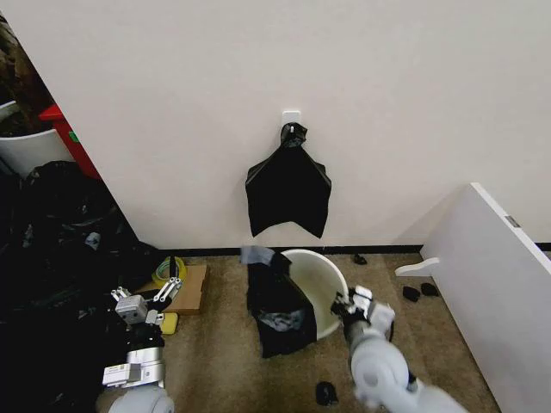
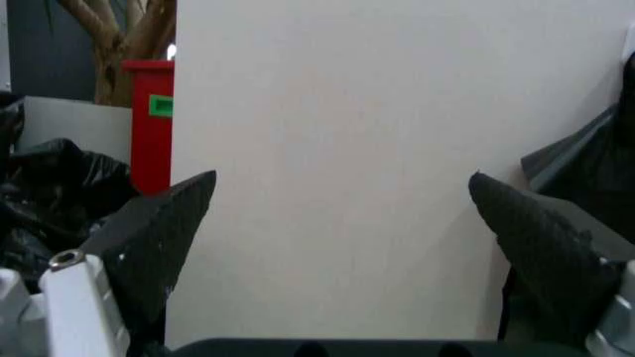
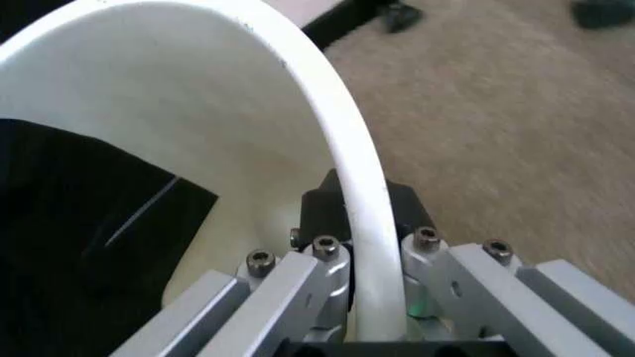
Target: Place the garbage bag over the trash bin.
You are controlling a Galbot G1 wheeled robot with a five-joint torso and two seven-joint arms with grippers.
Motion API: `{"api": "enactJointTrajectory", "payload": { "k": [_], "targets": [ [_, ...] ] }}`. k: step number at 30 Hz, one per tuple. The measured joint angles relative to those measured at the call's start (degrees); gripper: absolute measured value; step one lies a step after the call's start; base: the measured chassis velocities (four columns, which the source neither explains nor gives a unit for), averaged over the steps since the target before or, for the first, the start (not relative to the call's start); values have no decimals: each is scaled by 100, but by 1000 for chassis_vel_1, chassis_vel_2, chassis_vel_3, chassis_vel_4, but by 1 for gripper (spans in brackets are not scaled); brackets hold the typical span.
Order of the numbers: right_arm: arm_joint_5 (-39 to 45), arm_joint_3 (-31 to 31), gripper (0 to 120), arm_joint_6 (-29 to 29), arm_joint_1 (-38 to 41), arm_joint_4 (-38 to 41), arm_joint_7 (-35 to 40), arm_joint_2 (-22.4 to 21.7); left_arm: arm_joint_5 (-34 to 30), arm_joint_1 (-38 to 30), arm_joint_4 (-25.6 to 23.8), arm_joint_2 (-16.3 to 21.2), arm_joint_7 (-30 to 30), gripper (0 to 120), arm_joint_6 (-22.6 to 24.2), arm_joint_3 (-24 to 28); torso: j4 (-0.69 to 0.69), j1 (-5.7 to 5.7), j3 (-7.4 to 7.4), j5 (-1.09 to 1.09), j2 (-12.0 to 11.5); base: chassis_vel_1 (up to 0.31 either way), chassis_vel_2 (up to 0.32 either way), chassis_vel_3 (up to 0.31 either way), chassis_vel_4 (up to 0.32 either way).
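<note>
The trash bin (image 1: 323,280) is a cream-white bucket that stands tilted on the carpet below the wall. The garbage bag (image 1: 277,308), glossy and black, hangs over the bin's left rim and down its outer side. Part of the garbage bag (image 3: 85,223) also lies inside the bin. My right gripper (image 1: 351,305) is at the bin's right side. In the right wrist view my right gripper (image 3: 358,256) is shut on the rolled rim (image 3: 349,167), one finger inside and one outside. My left gripper (image 1: 148,299) waits open at the far left, its fingers (image 2: 159,234) spread and facing the wall.
A flat black bundle (image 1: 288,185) hangs from a wall hook above the bin. A heap of black bags (image 1: 52,258) fills the left side, with a cardboard piece (image 1: 191,288) beside it. A white panel (image 1: 495,275) leans at the right. Small black items (image 1: 325,393) lie on the carpet.
</note>
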Motion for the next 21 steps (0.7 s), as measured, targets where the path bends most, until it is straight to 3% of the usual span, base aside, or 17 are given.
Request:
{"api": "enactJointTrajectory", "payload": {
  "k": [5, 11, 13, 15, 17, 21],
  "targets": [
    [-482, 79, 1, 338, -407, 100, 377, 449, 185, 141, -105, -8, -194, 100, 9, 3, 1, 0, 0, 0, 0, 0, 0, 0, 0],
    [-768, 75, 10, 322, -532, 216, 402, 509, 243, 184, -127, -8, -249, 100, 18, 38, 1, 0, 1, 1, 0, 0, 0, 0, 0],
    [-1136, 75, 22, 302, -625, 358, 324, 452, 243, 160, -130, 20, -273, 100, 103, 78, 1, 0, 1, -1, 0, 0, 0, 0, 0],
    [-1392, 61, 26, 332, -660, 395, 251, 419, 242, 141, -130, 31, -279, 100, 137, 95, 1, 0, 1, -1, 0, 0, 0, 0, 0],
    [-1978, 1, 37, 400, -756, 460, 106, 333, 239, 114, -115, 49, -286, 100, 210, 141, 1, 0, 1, 0, 0, 0, 0, 0, 0],
    [-2185, -15, 51, 420, -858, 748, -97, 215, 239, 94, -84, 54, -286, 100, 254, 182, 1, 0, 1, 1, 0, 0, 0, 0, 0]
  ]
}}
